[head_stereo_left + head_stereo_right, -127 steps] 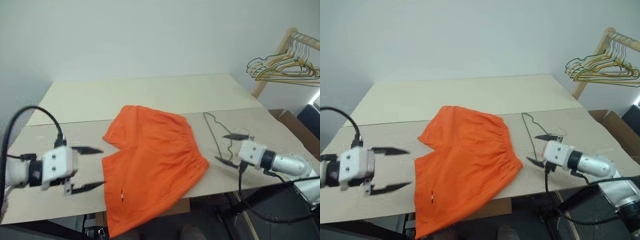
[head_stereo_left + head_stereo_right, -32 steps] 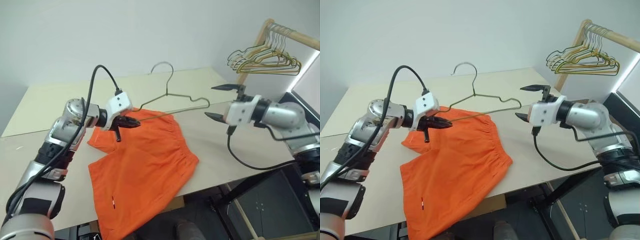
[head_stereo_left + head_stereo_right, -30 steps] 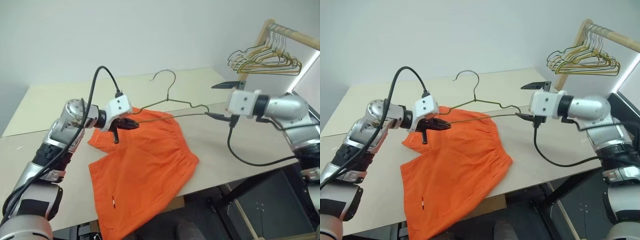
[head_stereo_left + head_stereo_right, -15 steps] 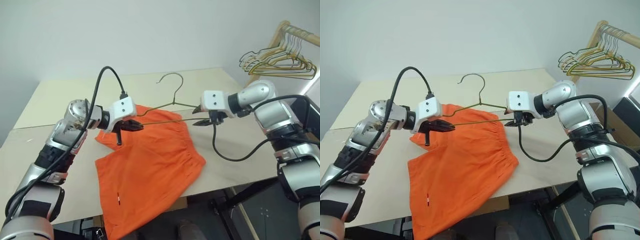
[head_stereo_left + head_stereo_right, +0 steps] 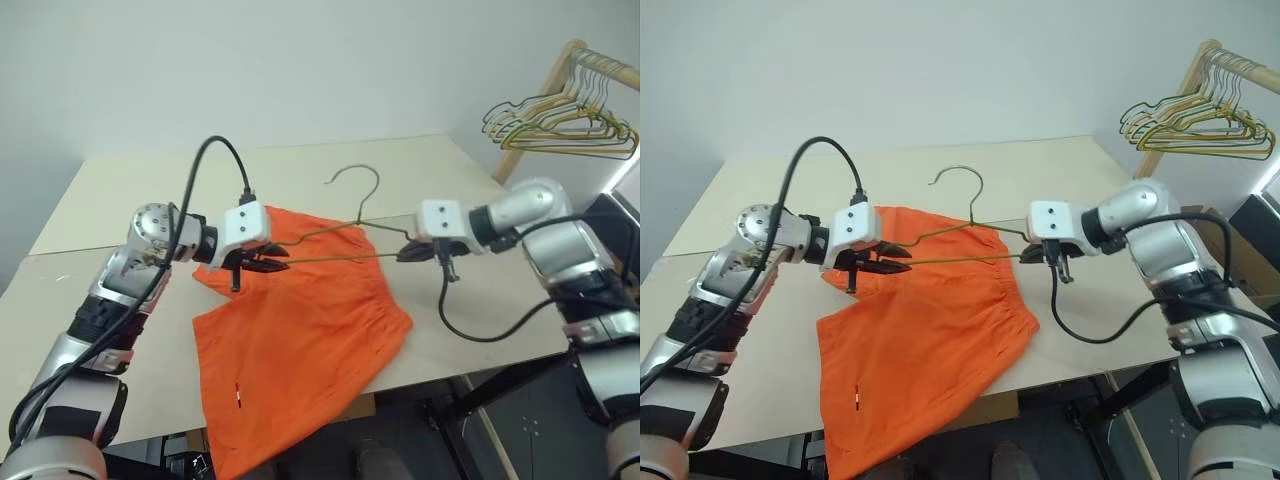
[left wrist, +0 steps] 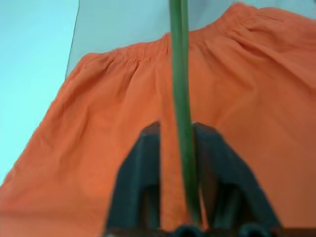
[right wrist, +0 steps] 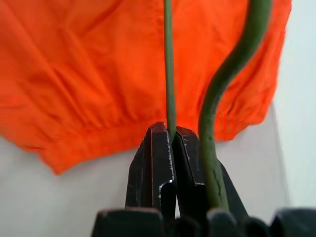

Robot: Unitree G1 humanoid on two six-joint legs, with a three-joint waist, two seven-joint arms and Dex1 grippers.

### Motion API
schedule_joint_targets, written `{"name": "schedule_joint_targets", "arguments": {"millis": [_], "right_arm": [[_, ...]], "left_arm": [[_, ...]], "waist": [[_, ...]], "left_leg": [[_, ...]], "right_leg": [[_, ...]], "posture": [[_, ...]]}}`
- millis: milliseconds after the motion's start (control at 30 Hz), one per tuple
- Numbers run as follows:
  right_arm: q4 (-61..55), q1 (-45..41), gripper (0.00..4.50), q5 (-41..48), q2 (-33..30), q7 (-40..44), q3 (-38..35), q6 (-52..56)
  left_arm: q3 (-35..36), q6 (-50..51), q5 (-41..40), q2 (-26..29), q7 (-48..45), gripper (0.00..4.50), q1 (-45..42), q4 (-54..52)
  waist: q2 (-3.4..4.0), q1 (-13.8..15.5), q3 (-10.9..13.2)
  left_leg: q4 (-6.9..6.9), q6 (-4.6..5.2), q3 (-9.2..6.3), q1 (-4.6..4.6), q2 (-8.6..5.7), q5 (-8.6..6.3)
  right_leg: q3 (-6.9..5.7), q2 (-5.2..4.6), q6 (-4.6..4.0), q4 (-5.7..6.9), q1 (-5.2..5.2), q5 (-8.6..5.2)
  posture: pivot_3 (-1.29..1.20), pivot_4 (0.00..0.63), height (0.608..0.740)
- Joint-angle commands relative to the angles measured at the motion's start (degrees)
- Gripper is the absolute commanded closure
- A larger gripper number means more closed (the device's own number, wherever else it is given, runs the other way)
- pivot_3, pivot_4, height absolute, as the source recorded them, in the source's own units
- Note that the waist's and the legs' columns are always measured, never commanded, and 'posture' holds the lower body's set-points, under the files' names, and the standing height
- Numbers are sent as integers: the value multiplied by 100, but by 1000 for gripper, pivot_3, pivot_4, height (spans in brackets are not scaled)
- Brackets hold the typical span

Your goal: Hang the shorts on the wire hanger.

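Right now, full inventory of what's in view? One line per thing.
shorts: 1, bright orange, flat on the table, one leg over the near edge
wire hanger: 1, dark greenish-grey, held above the shorts
table: 1, beige
spare hangers: bunch, gold and pale, on the wooden rack at far right
left gripper: black fingers, shut on the hanger's bottom wire
right gripper: black fingers, shut on the hanger's other end

Pale wall, beige table, wooden rack with hangers.
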Motion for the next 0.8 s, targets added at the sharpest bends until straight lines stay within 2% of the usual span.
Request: {"name": "schedule_joint_targets", "arguments": {"millis": [33, 133, 233, 300, 467, 800], "right_arm": [[-659, 686, 4500, 484, -392, -54, -641, 1011], [-582, 1434, 4500, 628, -576, -468, -1072, 1775], [-387, 1930, 4500, 785, -581, -1075, -1548, 2920], [-231, 2000, 4500, 932, -570, -1378, -1737, 3973], [-127, 2157, 4500, 1413, -644, -1424, -1843, 5477], [-2, 2006, 4500, 2011, -912, -676, -1238, 6008]], "left_arm": [[742, -277, -292, 30, 279, 1996, -208, 490], [1195, -118, -615, -28, 478, 978, -71, 420], [1594, 275, -1330, -214, 535, 45, 512, -524], [1704, 518, -1684, -337, 636, 15, 936, -1220], [1590, 1032, -2036, -388, 815, 15, 1597, -2262], [1399, 1305, -2098, -424, 1064, 15, 1661, -2576]], "waist": [[0, 16, 0], [-2, 76, -1], [10, 105, -9], [16, 129, -13], [18, 181, -15], [21, 297, -18]], "left_leg": [[2, 2, 0, 0, -1, -1], [8, 6, 0, 0, 0, -3], [10, 10, 5, -1, 0, -6], [11, 10, 6, 0, 1, -6], [12, 10, 5, 3, 3, -6], [13, 20, 12, 8, -12, -12]], "right_leg": [[0, -1, 0, 0, 1, 0], [-1, 0, 3, 0, 5, 2], [5, -3, 10, -3, 5, 6], [9, -5, 10, -3, 6, 6], [12, 4, 8, -7, 9, 13], [15, 8, 15, -29, 22, 17]], "posture": [[-102, 0, 740], [-100, 0, 740], [-88, 0, 740], [-78, 0, 740], [-77, 0, 740], [-61, 0, 740]]}}
